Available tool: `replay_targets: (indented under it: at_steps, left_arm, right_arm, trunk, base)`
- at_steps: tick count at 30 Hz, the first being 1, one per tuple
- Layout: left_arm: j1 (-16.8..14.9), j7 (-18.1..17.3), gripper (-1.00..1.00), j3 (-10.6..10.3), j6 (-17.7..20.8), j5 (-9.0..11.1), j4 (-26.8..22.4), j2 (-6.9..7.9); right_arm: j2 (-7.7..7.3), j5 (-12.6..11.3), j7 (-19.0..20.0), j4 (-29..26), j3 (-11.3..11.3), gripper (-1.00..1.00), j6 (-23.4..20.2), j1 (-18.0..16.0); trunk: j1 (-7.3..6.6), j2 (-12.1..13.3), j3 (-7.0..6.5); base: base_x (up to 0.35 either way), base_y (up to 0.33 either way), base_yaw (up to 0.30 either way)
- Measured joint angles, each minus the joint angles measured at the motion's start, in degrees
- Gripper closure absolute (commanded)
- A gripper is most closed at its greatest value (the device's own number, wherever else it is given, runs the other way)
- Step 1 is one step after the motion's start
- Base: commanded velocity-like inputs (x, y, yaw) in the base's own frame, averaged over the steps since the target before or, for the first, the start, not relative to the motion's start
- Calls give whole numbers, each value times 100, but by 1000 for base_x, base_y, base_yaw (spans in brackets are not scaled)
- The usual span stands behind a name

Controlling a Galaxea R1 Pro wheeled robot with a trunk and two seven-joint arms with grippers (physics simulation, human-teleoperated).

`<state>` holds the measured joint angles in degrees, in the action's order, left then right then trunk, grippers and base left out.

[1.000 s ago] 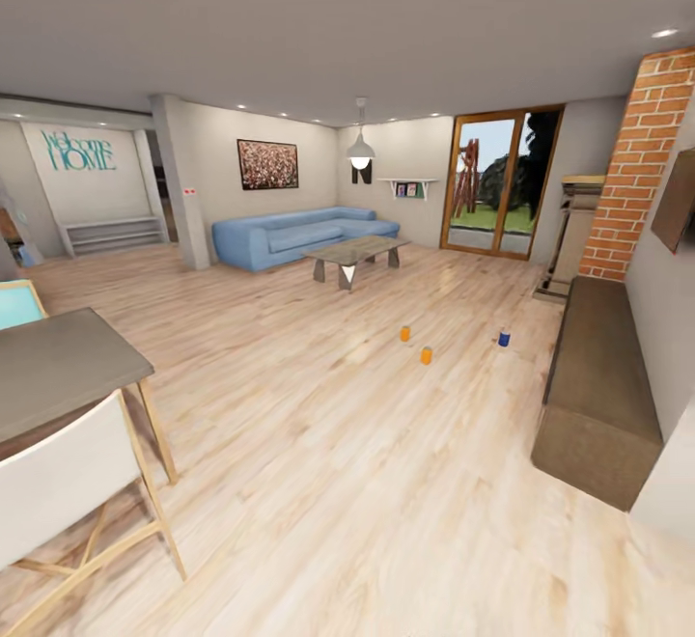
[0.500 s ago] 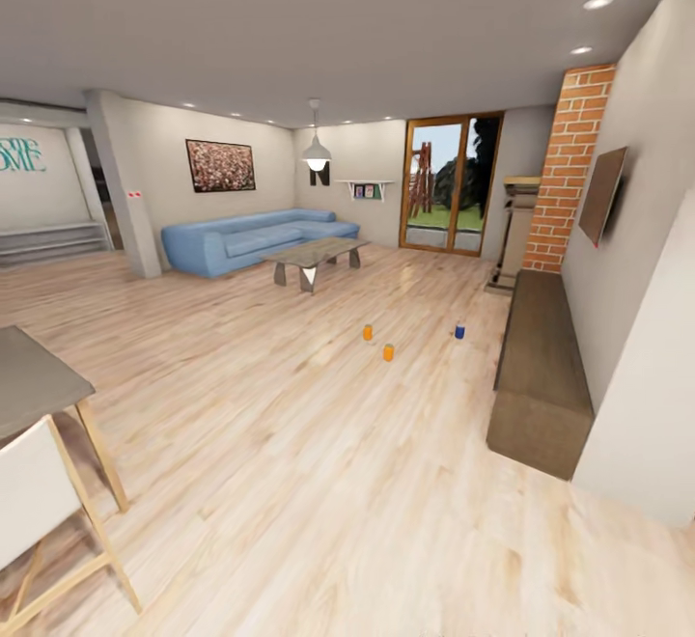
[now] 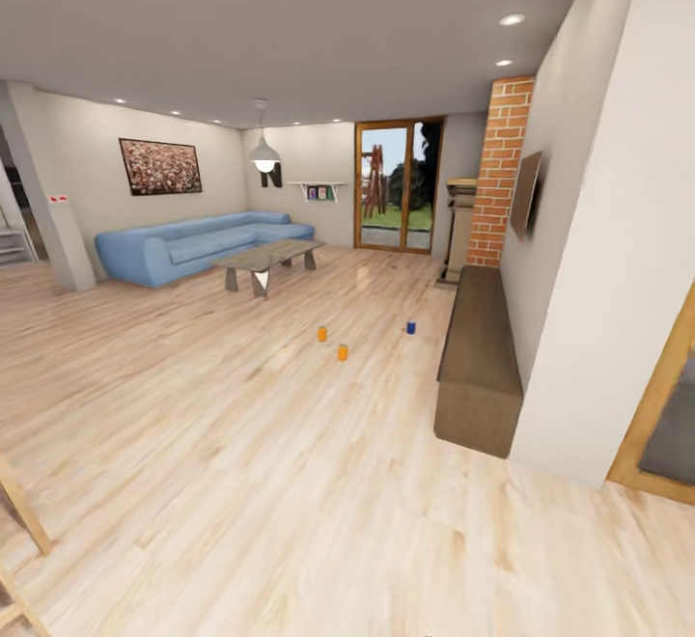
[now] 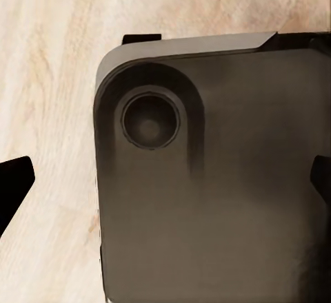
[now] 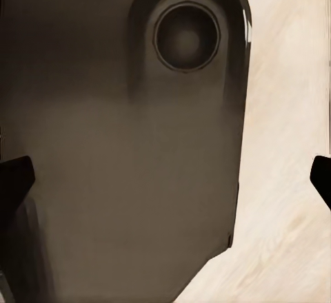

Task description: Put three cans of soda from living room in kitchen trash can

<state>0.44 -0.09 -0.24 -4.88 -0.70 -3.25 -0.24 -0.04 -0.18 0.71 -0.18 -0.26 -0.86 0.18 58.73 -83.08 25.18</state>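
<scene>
We're looking across the living room's wood floor, the blue sofa far left and the long low cabinet along the right wall. All three cans stand upright well ahead of us: two orange cans close together, the blue can nearer the cabinet. In both wrist views we see our dark base and the floor, not the cans; each gripper's tips sit wide apart, holding nothing.
</scene>
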Motion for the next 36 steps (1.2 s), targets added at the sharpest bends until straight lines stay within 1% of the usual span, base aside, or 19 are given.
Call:
replay_targets:
  at_steps: [11,20,27,36]
  left_arm:
    - [0,0,-100,-2,-4,0,0,-2]
    - [0,0,-100,-2,-4,0,0,-2]
    - [0,0,-100,-2,-4,0,0,-2]
    - [0,0,-100,5,-4,0,0,-2]
  right_arm:
    - [0,0,48,2,0,-100,-1,0]
    - [-2,0,55,2,0,-100,-2,0]
    - [7,0,60,0,2,-100,-2,0]
    - [7,0,61,0,1,-100,-2,0]
  trunk:
    - [0,0,-4]
    - [0,0,-5]
    - [0,0,-5]
    - [0,0,-5]
  base:
    - [-4,-204,-283]
    - [-94,-141,-283]
    - [-152,-90,-284]
    - [-110,-20,-284]
